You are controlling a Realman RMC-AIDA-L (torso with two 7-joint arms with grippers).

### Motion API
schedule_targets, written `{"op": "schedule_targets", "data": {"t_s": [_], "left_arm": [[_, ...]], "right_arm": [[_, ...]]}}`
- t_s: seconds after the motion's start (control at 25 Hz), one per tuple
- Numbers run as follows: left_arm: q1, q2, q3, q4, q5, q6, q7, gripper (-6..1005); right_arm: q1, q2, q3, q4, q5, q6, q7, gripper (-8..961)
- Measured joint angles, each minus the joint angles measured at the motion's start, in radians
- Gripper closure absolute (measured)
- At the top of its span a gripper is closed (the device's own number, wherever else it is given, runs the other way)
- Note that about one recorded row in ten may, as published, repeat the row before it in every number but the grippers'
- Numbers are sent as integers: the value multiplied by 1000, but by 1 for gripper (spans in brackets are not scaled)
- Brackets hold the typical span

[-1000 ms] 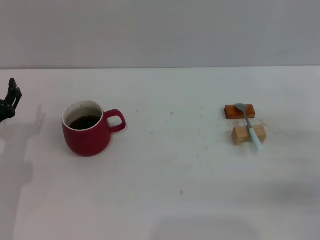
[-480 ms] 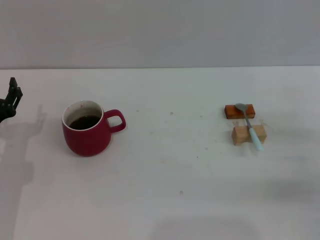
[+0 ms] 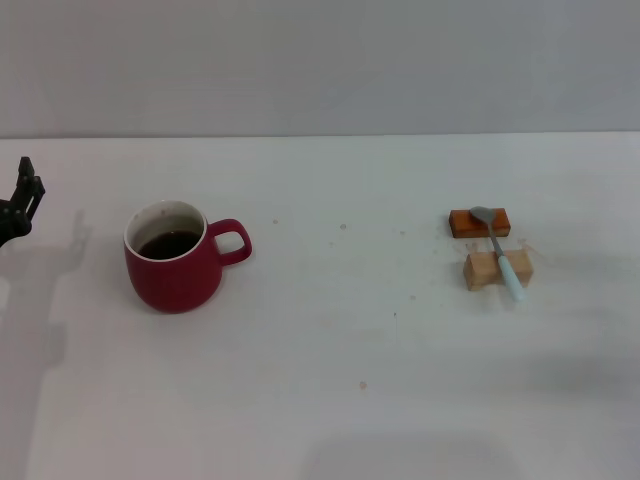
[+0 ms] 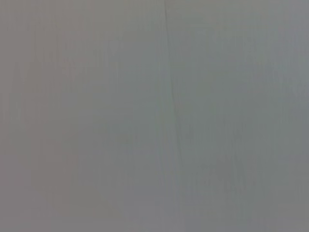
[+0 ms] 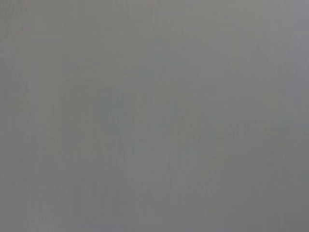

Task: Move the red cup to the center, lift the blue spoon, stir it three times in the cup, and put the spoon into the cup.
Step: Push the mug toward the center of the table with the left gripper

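Note:
The red cup (image 3: 178, 262) stands on the left part of the white table, its handle pointing right and dark liquid inside. Far to the right, the blue spoon (image 3: 503, 259) lies across two small blocks, its grey bowl on the orange block (image 3: 479, 222) and its pale blue handle over the tan block (image 3: 496, 269). My left gripper (image 3: 22, 198) pokes in at the left edge of the head view, well left of the cup and apart from it. The right gripper is out of view. Both wrist views show only plain grey.
The white table (image 3: 340, 340) runs back to a grey wall. A few small specks dot the tabletop between the cup and the blocks.

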Motion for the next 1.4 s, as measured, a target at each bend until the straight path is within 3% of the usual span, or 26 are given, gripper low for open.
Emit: {"op": "schedule_targets", "data": {"t_s": [0.64, 0.84, 0.88, 1.04, 1.08, 1.24, 1.4], "left_arm": [[-11, 3, 36, 48, 0, -48, 50, 162], [-11, 3, 41, 52, 0, -60, 118, 317], [-12, 2, 71, 53, 0, -80, 301, 349], [-13, 1, 84, 54, 0, -82, 355, 478], [-15, 0, 96, 54, 0, -84, 434, 510], [-15, 1, 100, 56, 0, -84, 485, 747], [-15, 3, 143, 65, 0, -85, 567, 826]], "right_arm": [[-2, 1, 0, 1, 0, -12, 1, 143], [-11, 2, 0, 4, 0, -21, 6, 143], [-12, 2, 0, 5, 0, -24, 6, 143], [-14, 2, 0, 6, 0, -30, 6, 143], [-14, 2, 0, 7, 0, -31, 6, 143], [-15, 2, 0, 7, 0, -31, 7, 142], [-11, 2, 0, 3, 0, -31, 7, 143]]}}
